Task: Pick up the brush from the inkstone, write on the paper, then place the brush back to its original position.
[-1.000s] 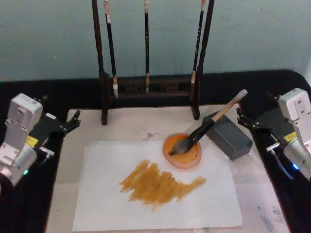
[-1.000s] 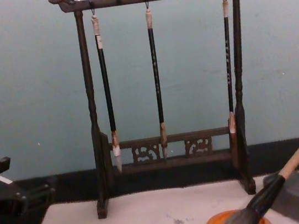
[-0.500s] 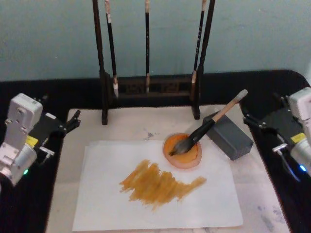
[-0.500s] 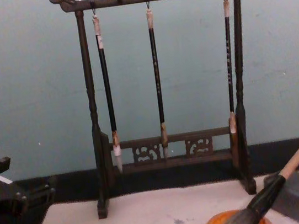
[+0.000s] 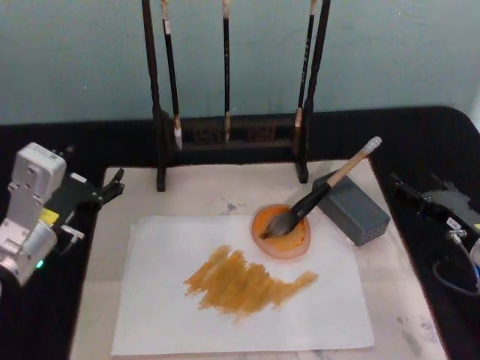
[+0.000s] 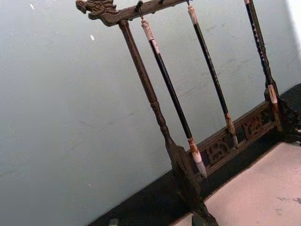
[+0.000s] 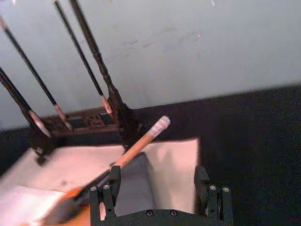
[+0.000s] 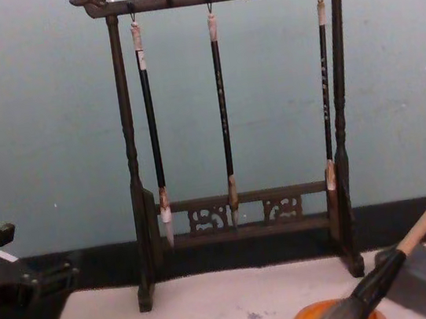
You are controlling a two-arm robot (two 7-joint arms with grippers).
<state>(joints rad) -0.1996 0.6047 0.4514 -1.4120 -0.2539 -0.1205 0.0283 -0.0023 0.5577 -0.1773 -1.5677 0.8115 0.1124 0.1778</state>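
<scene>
**Right gripper** [image 7: 158, 181]: jaws spread wide with nothing between them. It is moving and turning over the black table edge at 3 o'clock of the grey block [image 5: 351, 209], clear of the brush.

**Left gripper** [image 5: 112, 186]: idle at 9 o'clock of the work area, well apart from the paper. Its jaws are spread wide.

**The brush** [image 5: 315, 196]: bristles rest in the orange dish [image 5: 298, 244], which serves as the inkstone. The handle leans on the grey block and points toward 2 o'clock.

**The paper** [image 5: 172, 315]: lies flat, with the dish on its 1 o'clock corner. A broad band of orange-brown strokes [image 5: 244, 285] crosses its middle.

**Brush stand** [image 5: 157, 112]: at 12 o'clock, undisturbed.

**Assessment:** writing is on the sheet, the brush is seated in the dish and no gripper holds it. The task appears still under way, with the right gripper in motion.
</scene>
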